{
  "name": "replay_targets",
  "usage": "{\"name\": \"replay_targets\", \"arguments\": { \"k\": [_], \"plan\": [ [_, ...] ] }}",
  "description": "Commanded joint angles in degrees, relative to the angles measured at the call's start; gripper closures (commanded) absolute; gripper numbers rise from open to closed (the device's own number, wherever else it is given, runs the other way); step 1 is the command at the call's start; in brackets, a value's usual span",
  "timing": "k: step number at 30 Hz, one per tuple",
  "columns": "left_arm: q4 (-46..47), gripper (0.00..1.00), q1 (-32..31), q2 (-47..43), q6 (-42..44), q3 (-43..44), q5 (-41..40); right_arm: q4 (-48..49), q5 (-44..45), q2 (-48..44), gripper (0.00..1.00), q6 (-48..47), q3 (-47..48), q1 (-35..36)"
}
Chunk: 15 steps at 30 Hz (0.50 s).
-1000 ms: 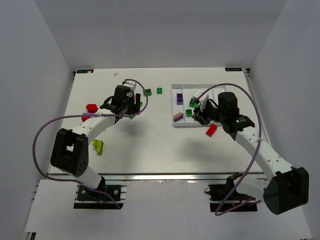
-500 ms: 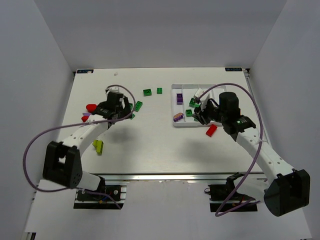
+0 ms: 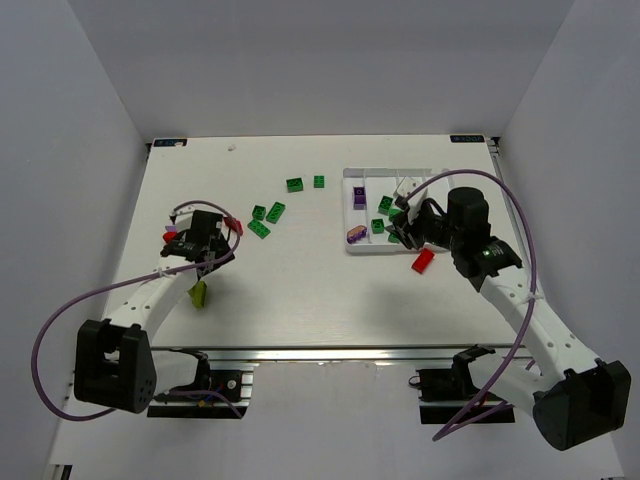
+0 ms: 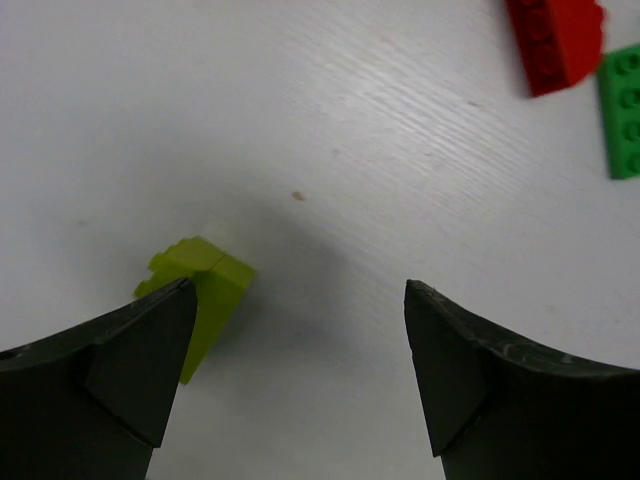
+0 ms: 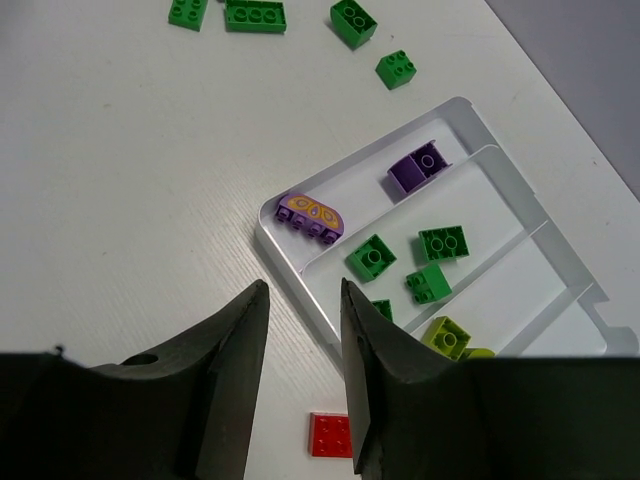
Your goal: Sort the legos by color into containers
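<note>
Left jaws apart over one lego (image 4: pixel 218 285)

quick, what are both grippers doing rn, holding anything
Left gripper: open, empty; a yellow-green brick sits by one finger.
Right gripper: slightly open, holding nothing, over the tray.

No legible text or labels anywhere.
</note>
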Motion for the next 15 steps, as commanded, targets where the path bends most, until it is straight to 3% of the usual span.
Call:
{"name": "replay_targets", "arguments": {
  "k": [1,2,4,6,11,15],
  "plan": [
    [8.5,0.06,0.21,0.73,10.45,2.11,12.82,2.63,-0.29,-0.45,0.59,0.11,-0.29,0.32],
    [10.96,0.06,0.21,0.99,17.18,2.28,17.83,2.63,-0.21,-0.27,0.59,0.02,-0.29,0.32],
    [17.91,0.07,0.21,2.74,21.18,3.42,30.63,2.63,-0.03,0.08,0.59,-0.07,-0.38,0.23],
    [24.57,0.09,0.12,4.94,24.52,4.48,35.52,2.63,-0.2,0.52,0.58,-0.07,-0.38,0.32],
    [30.41,0.12,-0.4,16.45,30.86,13.17,35.55,2.37,-0.82,1.49,0.58,0.02,-0.21,0.32],
    [28.67,0.12,-0.4,25.68,34.03,21.78,35.46,2.02,-1.26,1.93,0.58,0.02,-0.12,0.32]
  ]
}}
